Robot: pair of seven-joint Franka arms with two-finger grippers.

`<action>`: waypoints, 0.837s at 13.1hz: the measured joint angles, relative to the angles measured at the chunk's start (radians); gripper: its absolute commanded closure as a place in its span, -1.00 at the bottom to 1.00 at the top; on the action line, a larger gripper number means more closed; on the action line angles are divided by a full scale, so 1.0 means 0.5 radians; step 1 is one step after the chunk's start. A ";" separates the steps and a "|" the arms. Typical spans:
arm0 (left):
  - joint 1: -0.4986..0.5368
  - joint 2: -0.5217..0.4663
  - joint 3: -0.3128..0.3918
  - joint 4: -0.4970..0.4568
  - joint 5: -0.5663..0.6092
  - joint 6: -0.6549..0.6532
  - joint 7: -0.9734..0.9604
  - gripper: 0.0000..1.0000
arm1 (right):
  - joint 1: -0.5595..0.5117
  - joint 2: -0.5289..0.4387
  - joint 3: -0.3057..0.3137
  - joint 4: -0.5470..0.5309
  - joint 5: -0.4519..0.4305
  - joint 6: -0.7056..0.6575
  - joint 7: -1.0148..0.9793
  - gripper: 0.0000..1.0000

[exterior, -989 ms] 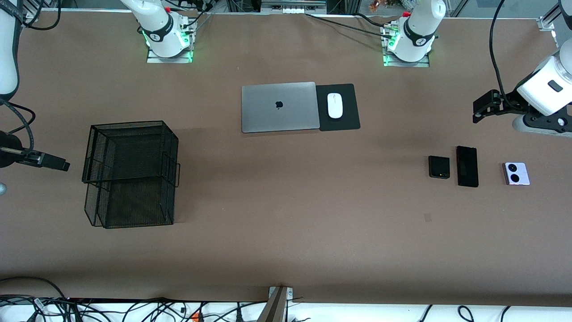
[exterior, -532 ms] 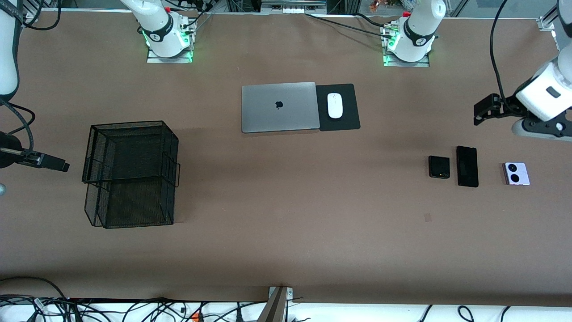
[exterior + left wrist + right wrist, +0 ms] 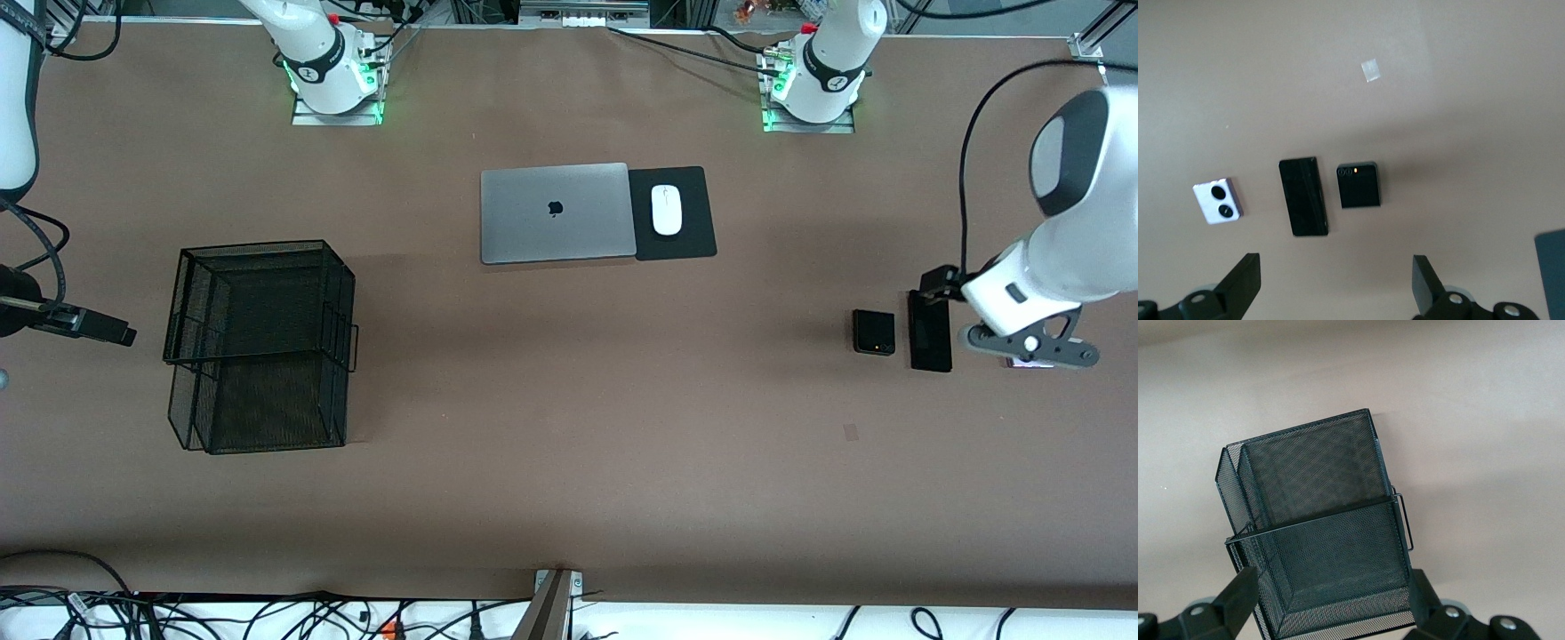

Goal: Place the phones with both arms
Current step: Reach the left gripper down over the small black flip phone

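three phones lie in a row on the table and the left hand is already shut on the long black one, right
Not quite. The three phones do lie in a row, but the left hand is open above them, holding nothing; the long black phone lies untouched on the table. The left wrist view shows it.

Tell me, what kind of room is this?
Probably a robot lab. Two white robot arms are bolted to a long brown table, cables tangle along its edge, and phones and a mesh basket are laid out for practice.

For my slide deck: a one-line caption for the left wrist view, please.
Open left gripper above three phones in a row: squarish lilac-white phone, long black slab phone, small squarish black phone.
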 measured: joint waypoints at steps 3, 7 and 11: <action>0.088 0.106 0.003 -0.150 0.012 0.346 0.138 -1.00 | 0.000 0.001 0.000 0.000 0.000 0.002 0.000 -1.00; 0.178 0.196 0.003 -0.377 0.013 0.710 0.167 -1.00 | 0.000 0.001 0.000 0.000 0.000 0.003 0.000 -1.00; 0.211 0.302 0.004 -0.582 0.013 1.078 0.067 -1.00 | 0.000 0.001 0.000 0.000 0.000 0.006 0.000 -1.00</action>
